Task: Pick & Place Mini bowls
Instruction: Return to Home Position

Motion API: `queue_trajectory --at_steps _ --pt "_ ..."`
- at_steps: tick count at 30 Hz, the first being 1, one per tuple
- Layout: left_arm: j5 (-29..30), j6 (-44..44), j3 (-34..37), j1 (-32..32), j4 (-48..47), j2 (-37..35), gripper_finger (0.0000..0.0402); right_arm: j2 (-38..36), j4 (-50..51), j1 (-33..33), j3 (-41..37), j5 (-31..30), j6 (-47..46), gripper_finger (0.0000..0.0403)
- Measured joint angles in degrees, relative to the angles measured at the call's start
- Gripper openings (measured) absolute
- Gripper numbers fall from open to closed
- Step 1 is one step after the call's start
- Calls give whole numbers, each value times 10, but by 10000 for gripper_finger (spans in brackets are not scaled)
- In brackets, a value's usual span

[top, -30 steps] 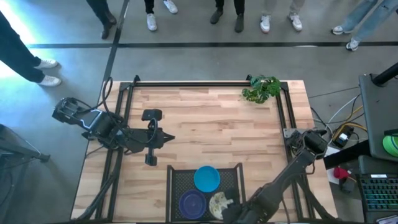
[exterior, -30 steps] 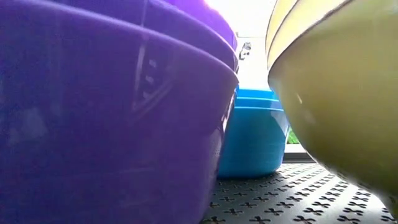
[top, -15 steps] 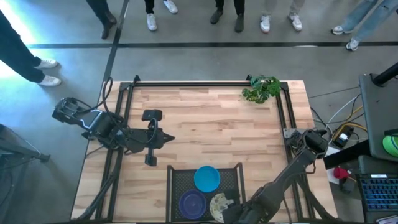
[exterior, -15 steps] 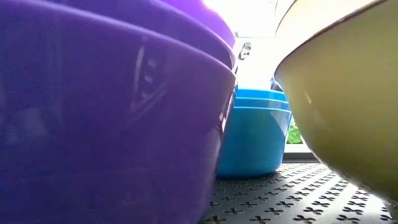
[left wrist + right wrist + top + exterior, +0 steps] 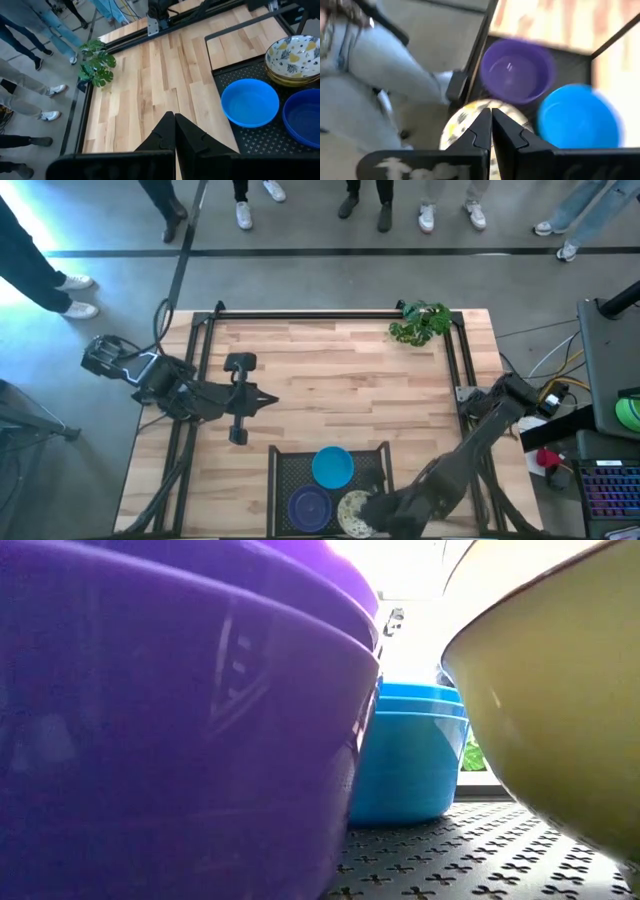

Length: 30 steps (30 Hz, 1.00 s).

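Note:
The mini bowls sit in a black mesh tray at the table's near edge: a blue one, a purple one and a cream speckled one that tops a small stack. My right gripper is shut and low over the cream bowl's right rim; its wrist view shows the fingertips over that bowl. My left gripper is shut and hovers over bare wood left of the tray. My right gripper rises away from the cream bowl's rim, its fingers slanting down. The view is blurred.
A leafy green plant stands at the far right corner. A black frame runs around the table. Several people stand beyond the far edge. Bare wood lies between the tray and the plant.
My right arm lifted its gripper a little over the cream bowl. In the low view that bowl shifted slightly, then stayed still. My left arm rose very slightly.

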<state>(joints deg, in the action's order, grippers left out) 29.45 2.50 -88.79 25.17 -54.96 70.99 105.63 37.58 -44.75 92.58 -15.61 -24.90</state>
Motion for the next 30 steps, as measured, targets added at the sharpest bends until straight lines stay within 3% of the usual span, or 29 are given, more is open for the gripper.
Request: queue_trajectory --at_steps 15,22,30 --pt "-14 29 6 0 9 -69 0 -206 4 99 -6 -11 191 8" --pt "-21 42 92 0 63 -140 0 -285 26 144 -39 26 221 8" --pt "-48 49 207 0 159 -263 0 -381 -1 157 -130 52 222 8"
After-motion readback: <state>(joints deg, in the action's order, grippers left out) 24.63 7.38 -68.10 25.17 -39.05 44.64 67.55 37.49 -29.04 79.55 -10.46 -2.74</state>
